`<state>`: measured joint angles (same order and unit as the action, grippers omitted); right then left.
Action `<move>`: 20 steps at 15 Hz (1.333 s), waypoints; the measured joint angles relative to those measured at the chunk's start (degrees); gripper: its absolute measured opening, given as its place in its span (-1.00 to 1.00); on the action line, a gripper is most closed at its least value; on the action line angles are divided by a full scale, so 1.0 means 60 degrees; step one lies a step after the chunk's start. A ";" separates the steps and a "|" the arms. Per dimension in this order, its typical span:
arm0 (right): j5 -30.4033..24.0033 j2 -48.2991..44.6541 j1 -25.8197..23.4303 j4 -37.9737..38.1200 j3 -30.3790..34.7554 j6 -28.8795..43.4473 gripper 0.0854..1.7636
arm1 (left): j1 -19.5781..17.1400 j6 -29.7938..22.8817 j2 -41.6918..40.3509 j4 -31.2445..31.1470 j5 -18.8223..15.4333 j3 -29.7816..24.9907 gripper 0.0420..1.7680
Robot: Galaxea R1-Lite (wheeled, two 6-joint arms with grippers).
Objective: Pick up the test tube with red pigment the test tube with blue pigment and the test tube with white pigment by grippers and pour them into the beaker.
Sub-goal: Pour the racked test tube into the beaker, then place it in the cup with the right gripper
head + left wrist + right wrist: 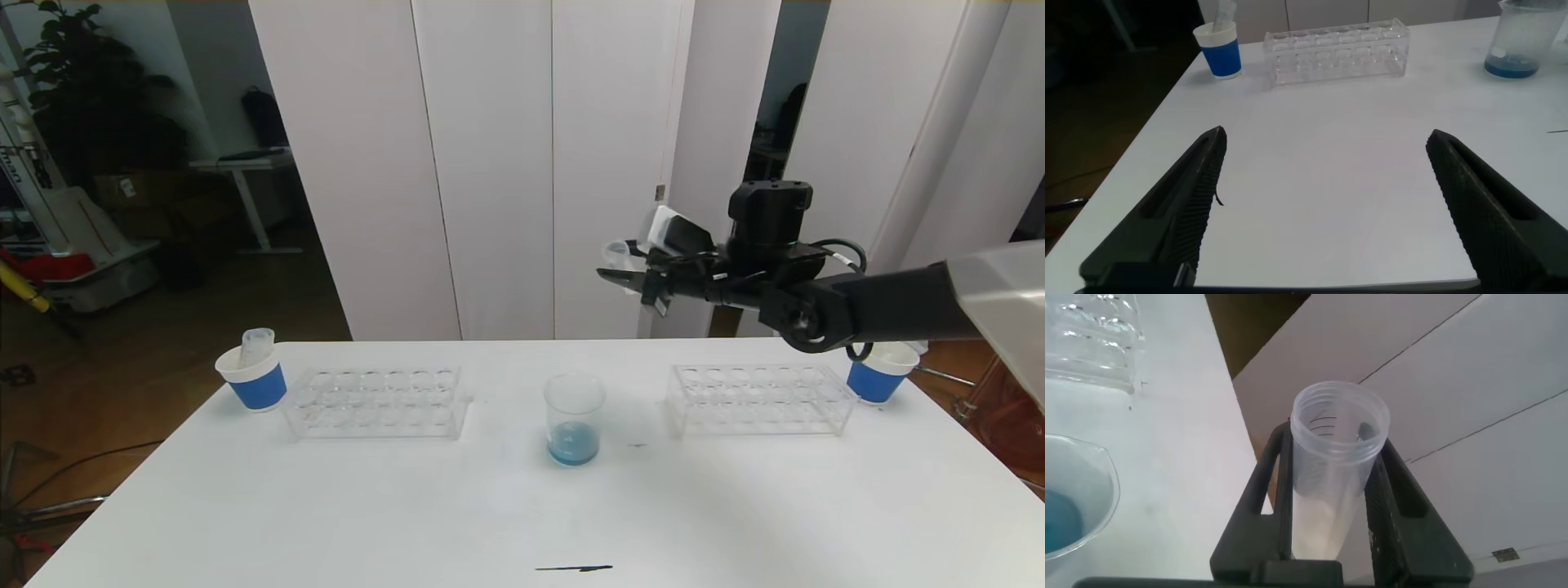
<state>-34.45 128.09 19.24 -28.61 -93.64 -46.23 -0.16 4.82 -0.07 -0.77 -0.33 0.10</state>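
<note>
My right gripper (614, 276) hangs high over the table, behind and to the right of the beaker (574, 416). It is shut on the test tube with white pigment (1335, 457), whose open mouth (616, 251) points towards the robot's left. The tube is tilted well up, with whitish pigment in its closed end between the fingers (1384, 506). The beaker holds blue liquid at its bottom and shows in the right wrist view (1069, 498). My left gripper (1326, 135) is open over bare table with nothing between its fingers. No tube with red or blue pigment is in view.
Two clear racks stand left (375, 400) and right (755, 398) of the beaker. A blue-and-white cup (253, 377) at the far left holds an empty-looking tube (255, 343); another cup (878, 376) stands at the far right. A thin black mark (574, 567) lies near the front edge.
</note>
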 joint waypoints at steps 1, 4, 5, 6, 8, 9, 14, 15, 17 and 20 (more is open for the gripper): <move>-0.0106 0.0000 0.0095 -0.0423 0.0124 -0.0317 -0.40 | 0.0000 0.0000 0.0000 0.0000 -0.0004 0.0000 0.97; -0.0412 0.0000 0.0382 -0.1392 0.0520 -0.0839 -0.40 | 0.0000 0.0000 0.0000 0.0000 0.0000 0.0000 0.97; -0.0433 0.0014 0.0437 -0.1400 0.0640 -0.1166 -0.40 | 0.0000 0.0000 0.0000 0.0000 -0.0004 0.0000 0.97; -0.0486 0.0028 0.0455 -0.1410 0.0776 -0.1552 -0.40 | 0.0000 -0.0004 0.0000 0.0000 0.0000 0.0000 0.97; -0.0805 0.0102 0.0445 -0.1424 0.0953 -0.2241 -0.40 | 0.0000 0.0000 0.0000 0.0000 -0.0004 0.0000 0.97; -0.0841 0.0150 0.0417 -0.1428 0.0933 -0.2530 -0.40 | 0.0000 -0.0004 0.0000 0.0000 0.0000 0.0000 0.97; -0.0864 0.0441 0.0248 -0.2022 0.0823 -0.3753 -0.40 | 0.0000 -0.0004 0.0000 -0.0004 -0.0004 0.0000 0.97; -0.0886 0.0520 0.0207 -0.2204 0.0805 -0.4033 -0.40 | 0.0000 0.0000 0.0000 0.0000 -0.0004 0.0000 0.97; -0.0937 0.0681 0.0142 -0.2426 0.0786 -0.4791 -0.40 | 0.0000 0.0000 0.0000 0.0000 -0.0004 0.0000 0.97; -0.1122 0.0910 0.0083 -0.2485 0.0778 -0.5705 -0.40 | 0.0000 0.0000 0.0000 0.0000 0.0000 0.0000 0.97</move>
<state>-41.18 133.55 19.74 -43.52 -88.97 -80.46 -0.16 4.82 -0.07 -0.77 -0.33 0.10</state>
